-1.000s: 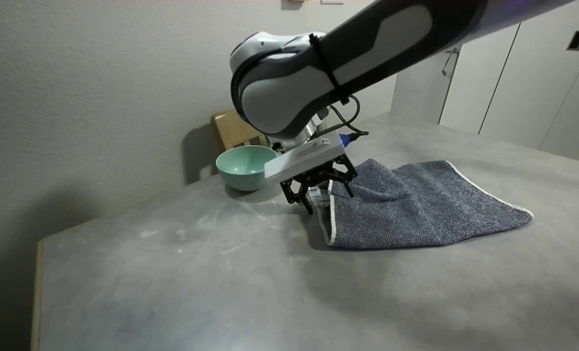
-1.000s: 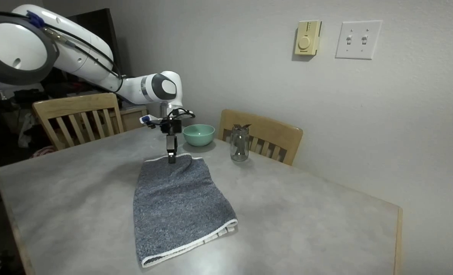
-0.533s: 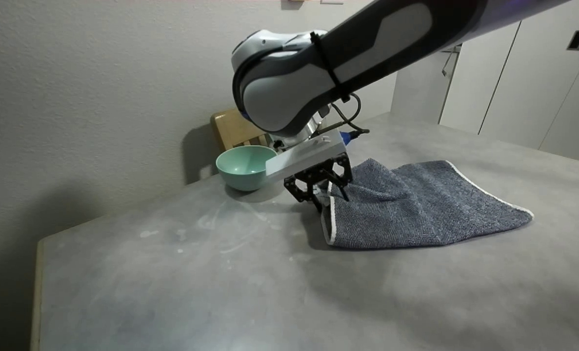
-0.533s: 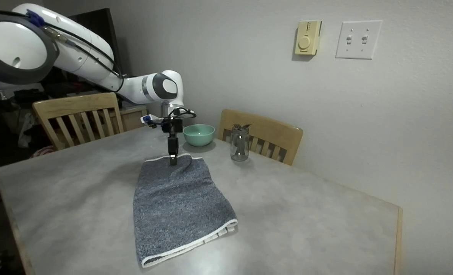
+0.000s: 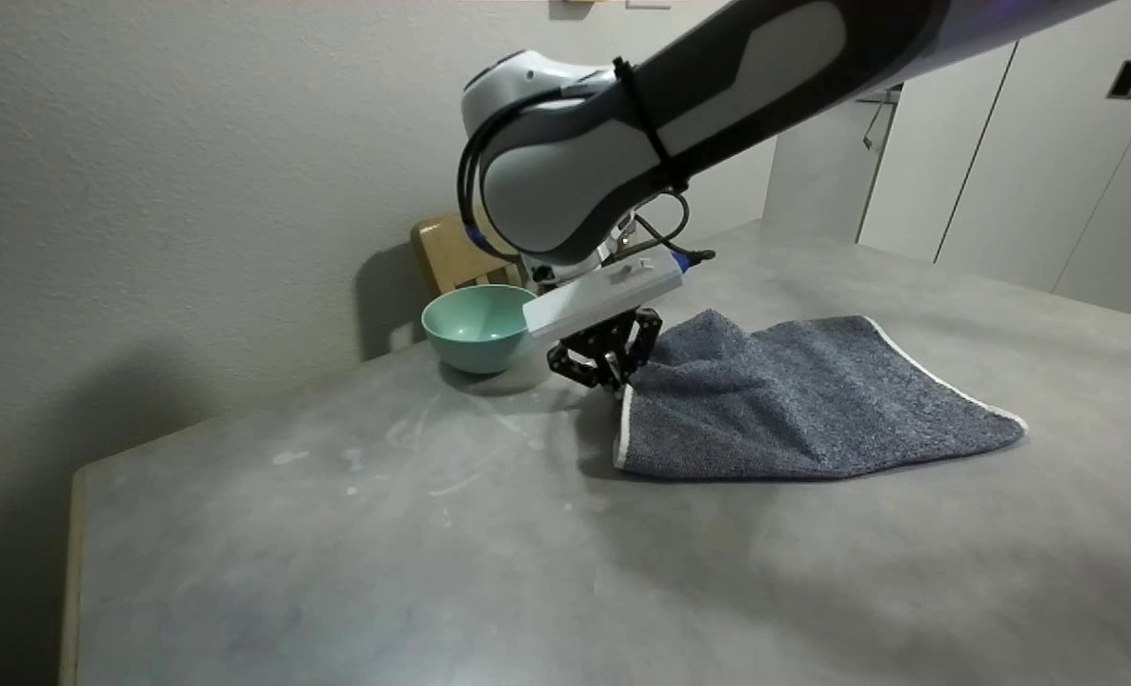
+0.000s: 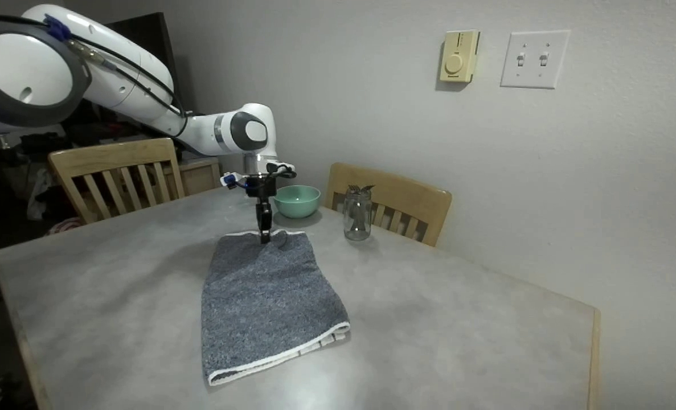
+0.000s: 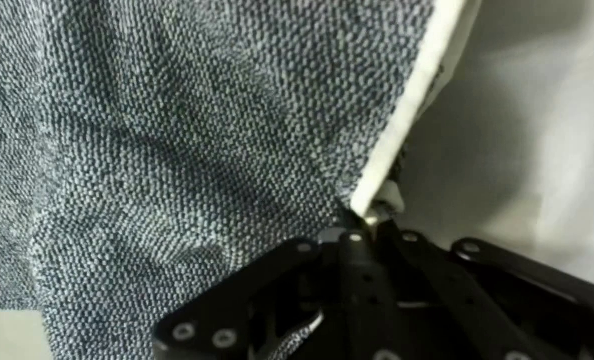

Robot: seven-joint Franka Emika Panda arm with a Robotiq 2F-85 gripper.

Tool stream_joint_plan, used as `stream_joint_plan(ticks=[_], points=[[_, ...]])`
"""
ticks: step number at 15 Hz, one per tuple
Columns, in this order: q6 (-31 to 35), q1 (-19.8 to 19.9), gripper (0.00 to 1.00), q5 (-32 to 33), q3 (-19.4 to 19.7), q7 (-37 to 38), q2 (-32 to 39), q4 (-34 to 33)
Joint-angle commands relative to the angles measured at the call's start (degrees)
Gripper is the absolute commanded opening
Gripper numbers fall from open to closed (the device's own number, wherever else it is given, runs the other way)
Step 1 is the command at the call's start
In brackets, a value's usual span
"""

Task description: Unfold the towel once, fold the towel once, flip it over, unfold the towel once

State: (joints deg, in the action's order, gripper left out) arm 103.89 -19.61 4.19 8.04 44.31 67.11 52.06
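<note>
A folded towel is held at its white hem by a gripper, the jaws pressed nearly together on it. The rest is spread across a table, near a bowl and jar.

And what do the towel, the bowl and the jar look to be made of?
Towel: matte cloth, fibre uncertain; nubbly texture in the wrist view.
Bowl: perhaps plastic or glazed ceramic; smooth teal surface, soft sheen.
Jar: probably smooth clear glass; see-through wall, but plastic is possible.
</note>
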Motion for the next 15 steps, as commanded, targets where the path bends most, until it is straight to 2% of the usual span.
stream_joint_plan(ticks=[1,8,15], points=[[6.3,1.2,0.01,-0.9,-3.2,-8.8,-2.5,3.6],[12.3,3.5,0.02,-3.5,-10.1,-26.3,-6.0,8.6],[15.9,8.8,0.02,-7.4,-18.7,-46.3,-13.4,19.4]])
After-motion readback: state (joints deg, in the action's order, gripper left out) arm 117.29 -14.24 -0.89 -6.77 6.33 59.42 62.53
